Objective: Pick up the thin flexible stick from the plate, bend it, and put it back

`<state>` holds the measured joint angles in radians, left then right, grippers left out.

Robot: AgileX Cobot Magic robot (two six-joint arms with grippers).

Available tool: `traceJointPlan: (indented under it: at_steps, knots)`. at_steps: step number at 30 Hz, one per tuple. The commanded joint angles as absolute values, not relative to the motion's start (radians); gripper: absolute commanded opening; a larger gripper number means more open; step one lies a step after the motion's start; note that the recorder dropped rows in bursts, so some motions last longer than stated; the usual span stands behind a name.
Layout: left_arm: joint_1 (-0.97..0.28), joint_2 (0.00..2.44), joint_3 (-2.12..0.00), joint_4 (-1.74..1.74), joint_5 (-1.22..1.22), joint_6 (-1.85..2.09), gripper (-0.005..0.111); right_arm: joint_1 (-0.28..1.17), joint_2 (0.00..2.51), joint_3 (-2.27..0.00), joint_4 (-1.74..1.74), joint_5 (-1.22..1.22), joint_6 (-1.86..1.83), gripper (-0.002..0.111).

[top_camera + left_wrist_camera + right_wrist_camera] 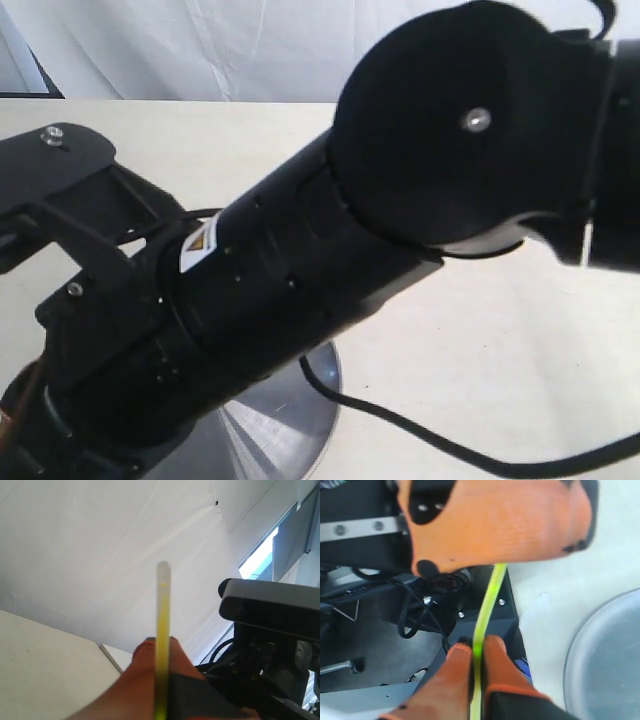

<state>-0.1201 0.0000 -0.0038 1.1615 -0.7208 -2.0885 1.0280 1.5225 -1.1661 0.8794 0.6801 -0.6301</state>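
Observation:
The thin yellow-green stick (163, 630) stands pinched between the orange fingers of my left gripper (159, 642), its pale tip poking well past them. In the right wrist view the same stick (487, 600) runs between the orange fingers of my right gripper (476, 647), which is shut on it, and on up under the other gripper's orange fingers (500, 525). A slice of the silver plate (607, 660) shows on the table beside it. In the exterior view the plate (285, 425) peeks out under a black arm; stick and left gripper are hidden there.
A black arm (330, 270) fills most of the exterior view, with a black cable (420, 430) trailing over the beige table (500, 340). Black robot base hardware (380, 580) lies beyond the table edge. A camera housing (270, 600) sits close to the left gripper.

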Motion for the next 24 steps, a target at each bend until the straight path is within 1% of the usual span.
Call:
traceJointPlan:
  at_steps: [1, 3, 7, 9, 10, 16, 20, 24]
  knots:
    - [-0.121, 0.000, 0.000, 1.148, -0.741, -2.083, 0.000, 1.032, 1.566, -1.171, 0.863, 0.671, -0.609, 0.001]
    - [-0.121, 0.000, 0.000, 1.154, -0.759, -2.090, 0.000, 1.032, 1.575, -1.171, 0.861, 0.674, -0.608, 0.009]
    - [-0.121, 0.000, 0.000, 1.160, -0.781, -2.090, 0.000, 1.032, 1.573, -1.171, 0.856, 0.674, -0.601, 0.037]
    - [-0.121, 0.000, -0.005, 1.165, -0.759, -2.090, 0.000, 1.032, 1.571, -1.171, 0.836, 0.694, -0.573, 0.047]
    - [-0.121, 0.000, -0.011, 1.168, -0.749, -2.090, 0.000, 1.032, 1.569, -1.171, 0.821, 0.705, -0.559, 0.049]
    - [-0.121, 0.030, -0.081, 1.186, -0.735, -2.090, 0.000, 1.023, 1.549, -1.171, 0.678, 0.730, -0.441, 0.049]
    - [-0.121, 0.124, -0.137, 1.190, -0.764, -2.071, 0.000, 1.023, 1.506, -1.171, 0.578, 0.725, -0.379, 0.049]
    - [-0.121, 0.253, -0.186, 1.190, -0.831, -1.970, 0.000, 1.023, 1.452, -1.171, 0.447, 0.723, -0.288, 0.049]
